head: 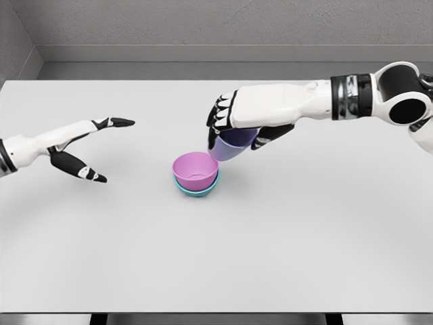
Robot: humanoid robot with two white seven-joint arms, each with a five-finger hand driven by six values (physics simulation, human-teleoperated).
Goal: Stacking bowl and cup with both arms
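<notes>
Right now the right hand [247, 125] is gripping a lavender cup [232, 143], fingers curled round it, and is holding it tilted just up and to the right of the pink bowl [195, 169], which is sitting nested in a teal bowl [196, 189] near the middle of the table [325, 237]. The cup's lower edge is nearly touching the pink rim. Well to the left, the left hand [84, 149] is hanging with fingers spread, gripping nothing. Grey walls are closing off the far side.
</notes>
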